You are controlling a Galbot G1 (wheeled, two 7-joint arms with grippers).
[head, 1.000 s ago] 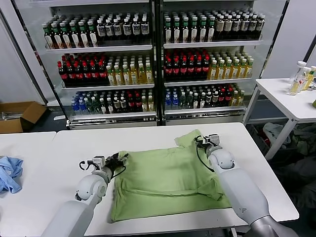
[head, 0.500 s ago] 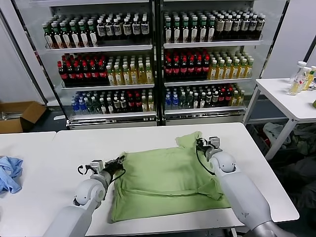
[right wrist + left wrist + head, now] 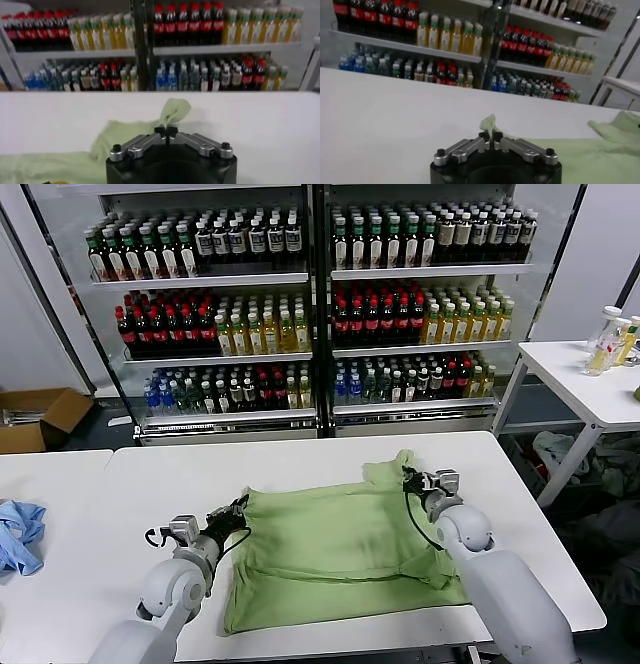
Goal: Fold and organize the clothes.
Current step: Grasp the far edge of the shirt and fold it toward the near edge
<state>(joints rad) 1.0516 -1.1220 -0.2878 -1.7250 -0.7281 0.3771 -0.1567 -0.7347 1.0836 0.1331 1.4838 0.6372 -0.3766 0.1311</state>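
now the green shirt (image 3: 340, 549) lies mid-frame on the white surface (image 3: 300, 459); left gripper (image 3: 240, 507) pinches its upper-left corner, right gripper (image 3: 408, 477) its upper-right corner, fingers closed on cloth.

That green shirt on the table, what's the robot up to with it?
The robot is folding the shirt, which lies spread on the white table. The left gripper is shut on the shirt's far left corner, and the right gripper is shut on a bunched bit of fabric at its far right corner. Both pinches are in place; no fold has been carried over yet.
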